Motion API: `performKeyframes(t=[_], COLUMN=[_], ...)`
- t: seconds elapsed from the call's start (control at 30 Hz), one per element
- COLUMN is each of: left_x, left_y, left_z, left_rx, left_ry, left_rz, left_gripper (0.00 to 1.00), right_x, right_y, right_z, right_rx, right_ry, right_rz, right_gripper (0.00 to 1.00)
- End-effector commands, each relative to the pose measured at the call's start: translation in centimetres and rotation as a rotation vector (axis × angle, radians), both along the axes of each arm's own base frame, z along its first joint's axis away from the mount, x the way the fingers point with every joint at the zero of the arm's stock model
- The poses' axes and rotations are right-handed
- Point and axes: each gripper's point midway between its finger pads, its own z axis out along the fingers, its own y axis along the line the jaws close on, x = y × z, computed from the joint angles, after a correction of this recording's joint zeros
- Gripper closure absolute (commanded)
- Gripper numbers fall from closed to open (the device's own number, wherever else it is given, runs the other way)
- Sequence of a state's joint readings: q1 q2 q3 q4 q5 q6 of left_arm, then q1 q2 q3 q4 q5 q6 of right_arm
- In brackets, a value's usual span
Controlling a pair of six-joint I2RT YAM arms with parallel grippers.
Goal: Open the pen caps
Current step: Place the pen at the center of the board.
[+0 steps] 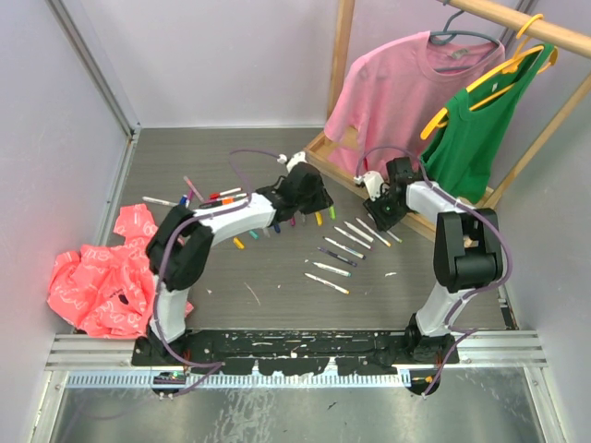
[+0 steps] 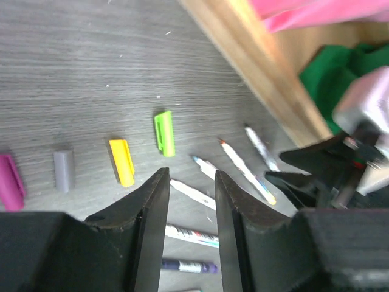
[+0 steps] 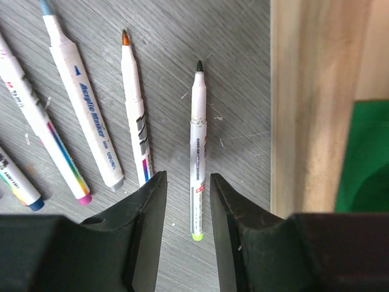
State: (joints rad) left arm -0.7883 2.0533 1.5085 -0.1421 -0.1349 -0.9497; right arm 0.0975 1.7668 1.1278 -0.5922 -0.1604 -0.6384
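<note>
Grey wood-grain worktop (image 1: 277, 300) lies under everything. Your right jaws are spread, empty, straddling a slim dark-tipped pen (image 3: 197, 152); your left jaws, spread and empty, hang near a green cap (image 2: 164, 132) and yellow cap (image 2: 121, 162). Those smooth plastic tubes roll: close off-centre and you'll flick one away or smear bare nibs.

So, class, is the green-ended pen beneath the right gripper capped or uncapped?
Uncapped: the green-ended pen shows a bare dark tip, no cap on it.

Loose pen caps (image 2: 164, 132) lie in a row beside uncapped pens (image 3: 197, 152) lying flat.
</note>
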Motion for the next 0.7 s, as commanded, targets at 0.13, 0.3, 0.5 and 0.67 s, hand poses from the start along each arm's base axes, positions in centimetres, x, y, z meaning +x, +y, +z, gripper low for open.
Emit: performKeyframes(t=[0.13, 0.3, 0.5, 0.67], left_x=[-0.9, -1.7, -0.7, 0.2], left_y=[4.1, 10.3, 17.7, 23.0], left_z=[11.3, 9.3, 7.4, 5.5], left_rx=[0.061, 0.349, 0.553, 0.504], left_ry=[-0.482, -0.622, -0.576, -0.417], left_rz=[-0.179, -0.264, -0.23, -0.134], left_gripper=[0.5, 0.38, 0.28, 0.23], right_x=[1.1, 0.1, -0.5, -0.9], right_y=[1.9, 3.9, 5.1, 5.7], right_z=[5.6, 7.7, 9.1, 8.9], right_rx=[0.119, 0.22, 0.285, 0.315], right_ry=[-0.181, -0.234, -0.265, -0.238], right_rz=[0.039, 0.128, 0.171, 0.188], right_gripper=[0.59, 0.59, 0.59, 0.59])
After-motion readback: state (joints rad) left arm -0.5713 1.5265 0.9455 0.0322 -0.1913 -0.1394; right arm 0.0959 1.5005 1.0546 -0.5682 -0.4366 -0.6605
